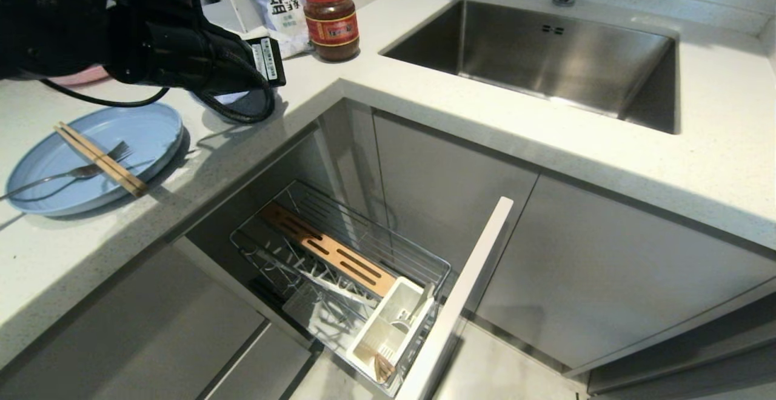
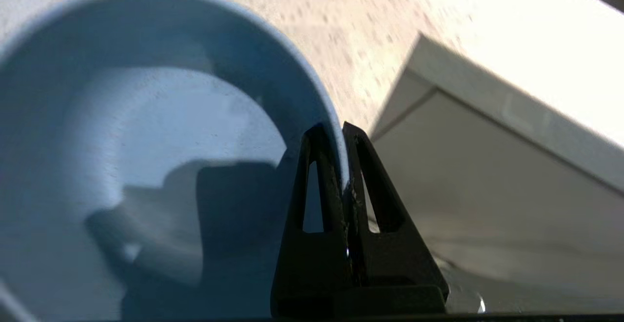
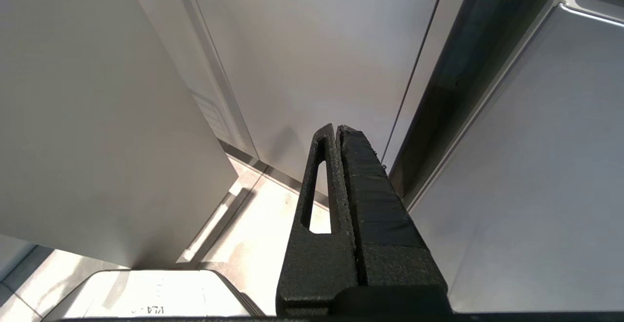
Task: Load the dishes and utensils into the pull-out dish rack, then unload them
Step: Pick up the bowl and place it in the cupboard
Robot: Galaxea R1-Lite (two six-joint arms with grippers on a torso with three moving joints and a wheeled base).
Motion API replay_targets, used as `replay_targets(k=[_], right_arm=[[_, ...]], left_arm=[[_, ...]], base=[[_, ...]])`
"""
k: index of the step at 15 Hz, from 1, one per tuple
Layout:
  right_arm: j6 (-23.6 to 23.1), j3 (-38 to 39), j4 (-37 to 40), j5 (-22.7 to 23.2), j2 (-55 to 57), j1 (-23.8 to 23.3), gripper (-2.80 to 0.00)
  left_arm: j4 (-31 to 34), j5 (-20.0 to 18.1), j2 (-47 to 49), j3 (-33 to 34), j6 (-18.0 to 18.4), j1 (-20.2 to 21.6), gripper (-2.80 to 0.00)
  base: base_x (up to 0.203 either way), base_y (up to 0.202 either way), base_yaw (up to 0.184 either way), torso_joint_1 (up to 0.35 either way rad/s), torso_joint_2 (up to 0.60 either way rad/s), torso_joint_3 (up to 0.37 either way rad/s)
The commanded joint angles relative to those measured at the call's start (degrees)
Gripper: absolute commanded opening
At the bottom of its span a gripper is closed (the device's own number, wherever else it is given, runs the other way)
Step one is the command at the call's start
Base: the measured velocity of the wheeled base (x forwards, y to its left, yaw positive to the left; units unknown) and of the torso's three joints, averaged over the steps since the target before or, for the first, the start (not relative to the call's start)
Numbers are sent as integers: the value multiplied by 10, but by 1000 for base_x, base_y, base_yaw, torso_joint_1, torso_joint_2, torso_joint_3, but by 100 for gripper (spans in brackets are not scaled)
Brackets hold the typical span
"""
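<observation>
With the left gripper (image 2: 341, 134) pinching the bowl (image 2: 146, 141) by its rim, it should lift level — clear of the table (image 2: 390, 29) — before swinging toward the dish rack (image 1: 339, 266) below.

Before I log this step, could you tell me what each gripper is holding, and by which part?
The left gripper is shut on the light-blue bowl, pinching its rim. The right gripper is shut and holds nothing.

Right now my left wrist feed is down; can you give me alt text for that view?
The left gripper is shut on the rim of the small round light-blue plastic bowl, one black finger inside the wall and one outside. Beyond the bowl lie the speckled white countertop and a grey cabinet panel below its edge.
</observation>
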Motion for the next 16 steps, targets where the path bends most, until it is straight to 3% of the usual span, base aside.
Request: replay_targets(k=[1,3,5,8,10,13,15,16], right_arm=[[0,1,0,0,-2,0,-280],[0,1,0,0,-2,1,-280],[0,1,0,0,-2,1,-280],[0,1,0,0,-2,-2,-280],[0,1,0,0,-2,0,-280],[0,1,0,0,-2,0,-280],[0,1,0,0,-2,0,-280],[0,1,0,0,-2,0,-280]], left_arm=[[14,1,-54,4,-16,-12,-280],[14,0,-99,11,-48,-20,-280],[14,-8,-153,29,-57,-44,-280],[10,-54,-242,90,-59,-92,-280],[-56,-115,-277,169,-56,-115,-280],[-257,-176,-290,285,-56,-145,-280],[-285,-233,-285,335,-55,-181,-280],[-290,-279,-285,356,-52,-186,-280]], base=[[0,0,0,0,0,0],[0,0,0,0,0,0],[0,0,0,0,0,0],[0,0,0,0,0,0],[0,0,0,0,0,0],[0,0,0,0,0,0],[0,0,0,0,0,0],[0,0,0,0,0,0]])
